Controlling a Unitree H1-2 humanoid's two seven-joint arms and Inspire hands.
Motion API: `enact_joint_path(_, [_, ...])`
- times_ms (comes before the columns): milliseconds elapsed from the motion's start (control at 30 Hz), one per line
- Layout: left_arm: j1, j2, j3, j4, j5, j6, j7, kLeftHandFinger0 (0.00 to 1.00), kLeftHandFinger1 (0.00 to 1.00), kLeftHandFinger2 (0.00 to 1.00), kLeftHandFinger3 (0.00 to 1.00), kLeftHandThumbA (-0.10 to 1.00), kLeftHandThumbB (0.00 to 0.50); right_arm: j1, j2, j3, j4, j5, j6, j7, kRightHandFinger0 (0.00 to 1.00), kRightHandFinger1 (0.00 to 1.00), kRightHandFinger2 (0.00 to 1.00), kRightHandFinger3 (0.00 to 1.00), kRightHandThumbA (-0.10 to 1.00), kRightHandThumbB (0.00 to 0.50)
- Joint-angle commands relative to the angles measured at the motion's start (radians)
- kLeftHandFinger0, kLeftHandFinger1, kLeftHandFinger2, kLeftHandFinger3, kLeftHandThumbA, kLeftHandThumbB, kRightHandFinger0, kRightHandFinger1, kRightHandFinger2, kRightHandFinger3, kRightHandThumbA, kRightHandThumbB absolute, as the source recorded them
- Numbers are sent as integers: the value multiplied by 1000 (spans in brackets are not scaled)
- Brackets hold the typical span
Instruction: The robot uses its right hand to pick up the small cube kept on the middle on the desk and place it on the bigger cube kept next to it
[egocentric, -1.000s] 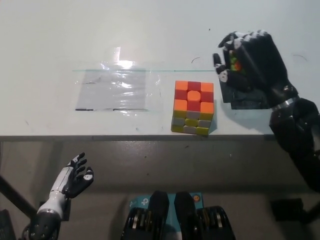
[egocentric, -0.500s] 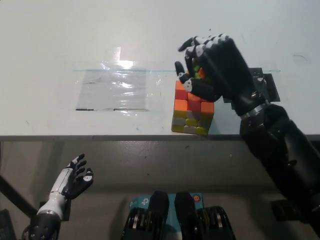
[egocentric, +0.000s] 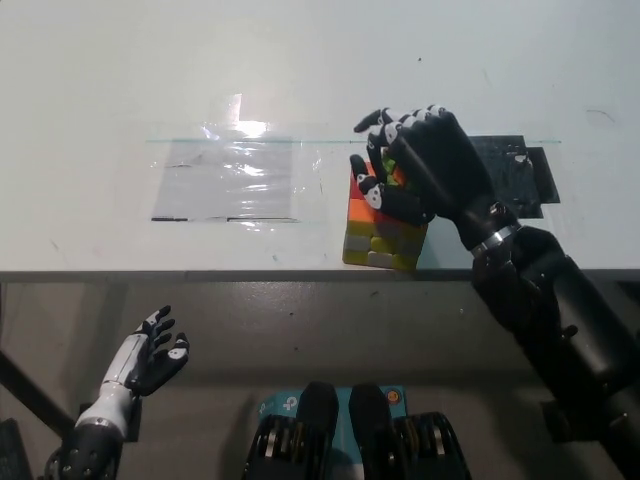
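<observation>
Head camera, steep downward look (single view) over desk.

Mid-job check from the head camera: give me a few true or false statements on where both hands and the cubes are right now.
1. The black right hand is over the bigger cube. True.
2. The small cube lies free on the desk. False: it is in the right hand's grasp, only a bit of its colour showing between the fingers.
3. The white left hand rests below the desk's front edge, at lower left. True.
4. The bigger cube sits on the black mat. False: it stands left of the mat, near the front edge.
5. The left hand holds the clear plastic sheet. False: the sheet lies flat on the desk.
</observation>
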Motion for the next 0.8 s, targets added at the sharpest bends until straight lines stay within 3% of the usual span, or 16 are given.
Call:
enact_joint_path(0, [-26, 19, -8, -21, 8, -28, 7, 1000, 1000, 1000, 1000, 350, 176, -29, 1, -11, 21, 2, -51, -60, 0, 310, 591, 392, -100, 109])
enact_joint_path(33, [-28, 17, -5, -23, 6, -16, 9, 1000, 1000, 1000, 1000, 347, 188, -32, 5, -14, 34, 13, -49, -50, 0, 311, 594, 387, -100, 128])
enact_joint_path(200, [-34, 19, -3, -28, -5, -4, -3, 1000, 1000, 1000, 1000, 321, 187, -42, 10, -15, 102, 11, -79, -94, 0, 322, 619, 401, -100, 121])
enact_joint_path(267, [-33, 21, -10, -28, 6, -9, 0, 1000, 1000, 1000, 1000, 318, 180, -42, 18, -5, 128, -4, -84, -120, 52, 400, 671, 478, -100, 120])
enact_joint_path(400, [-38, 24, -17, -23, 10, -11, -1, 1000, 1000, 1000, 1000, 319, 179, -51, 36, -1, 158, 4, -104, -148, 0, 393, 682, 492, -100, 200])
enact_joint_path(500, [-40, 26, -20, -30, 12, 3, 2, 1000, 1000, 1000, 1000, 327, 189, -60, 44, 2, 169, 3, -121, -170, 0, 398, 701, 521, -100, 207])
enact_joint_path(567, [-40, 26, -21, -31, 12, 5, 3, 1000, 1000, 1000, 1000, 328, 192, -58, 47, 1, 164, 7, -118, -170, 0, 418, 733, 569, -100, 200])
enact_joint_path(600, [-40, 26, -22, -28, 13, -2, 4, 1000, 1000, 1000, 1000, 323, 193, -59, 48, 1, 163, 7, -115, -169, 0, 429, 756, 643, -100, 214])
enact_joint_path(633, [-40, 27, -23, -25, 12, -7, 3, 1000, 1000, 1000, 1000, 324, 187, -59, 53, -3, 156, 24, -109, -146, 0, 430, 774, 756, -100, 161])
enact_joint_path(667, [-40, 28, -24, -24, 12, -9, 3, 1000, 1000, 1000, 1000, 325, 187, -59, 55, -5, 153, 31, -107, -137, 0, 338, 634, 594, -100, 18])
enact_joint_path(700, [-42, 28, -24, -17, 11, -14, 3, 1000, 1000, 1000, 1000, 328, 192, -56, 57, -7, 137, 38, -86, -110, 0, 310, 602, 594, -100, 4])
enact_joint_path(733, [-45, 28, -25, -10, 11, -18, 4, 1000, 1000, 1000, 1000, 318, 187, -54, 59, -8, 129, 40, -85, -108, 0, 199, 478, 588, -100, 0])
enact_joint_path(767, [-44, 29, -26, -16, 11, -14, 3, 1000, 1000, 1000, 1000, 314, 180, -56, 59, -3, 127, 32, -102, -121, 0, 132, 406, 678, -100, 2])
